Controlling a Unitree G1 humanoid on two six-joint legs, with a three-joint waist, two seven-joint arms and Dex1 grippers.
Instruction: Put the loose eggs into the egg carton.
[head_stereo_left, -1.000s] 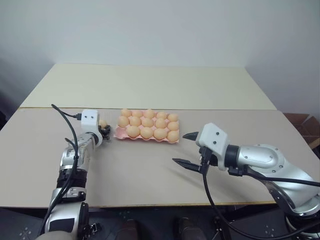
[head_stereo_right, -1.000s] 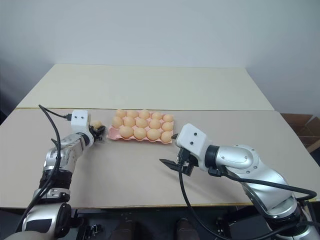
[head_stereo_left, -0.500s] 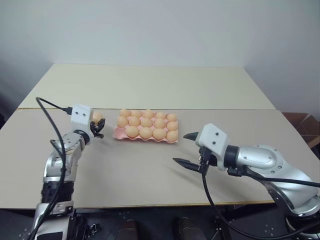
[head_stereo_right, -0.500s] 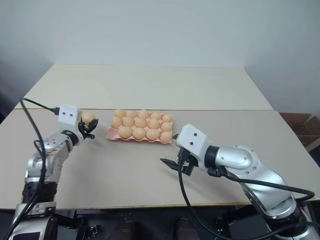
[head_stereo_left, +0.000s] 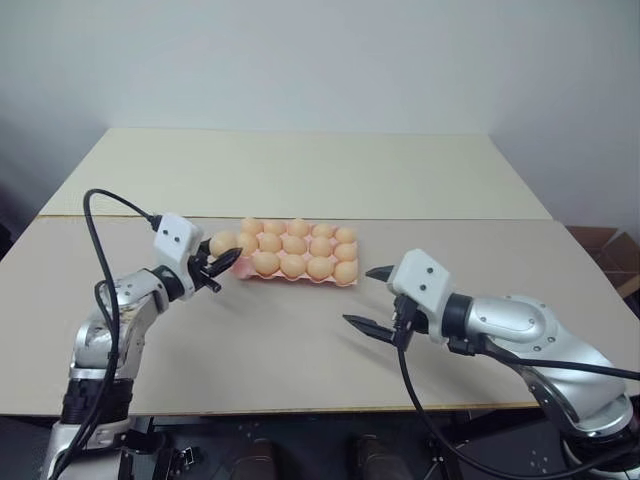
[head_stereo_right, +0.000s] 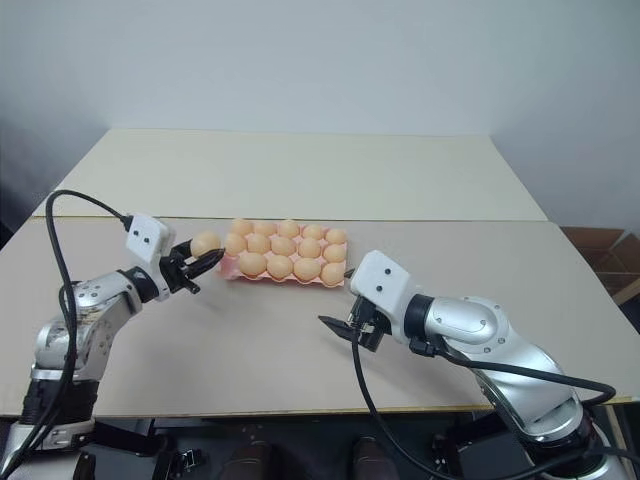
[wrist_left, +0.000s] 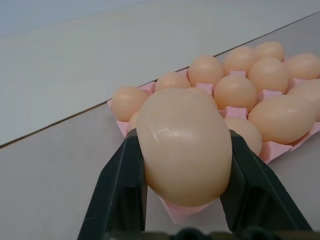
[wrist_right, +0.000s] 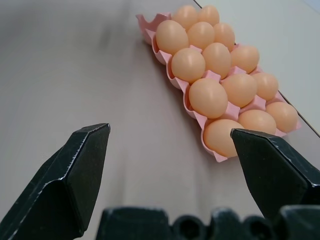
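Smooth eggs, matt moulded tray, hard black fingers

The egg (wrist_left: 184, 145) clamped in the left gripper (wrist_left: 185, 165) is smooth with a faint sheen; its fingers (wrist_left: 122, 192) look like matt black plastic. Just beyond them, the pink egg carton (wrist_left: 275, 149) looks matt and moulded, on a dull, smooth table (wrist_right: 75, 75).

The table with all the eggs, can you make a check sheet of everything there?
Surface: light beige table, a second paler table behind it.
Job's things: pink moulded egg carton with pale orange eggs in its cups; one pale orange-tan egg held above the table beside the carton's left end.
Clutter: nothing seen.
Grippers: left gripper shut on the egg; right gripper open, apart from the carton.
Cables: black cable looping over the left arm; black cable hanging under the right arm.
Surroundings: plain pale wall; cardboard boxes at far right.
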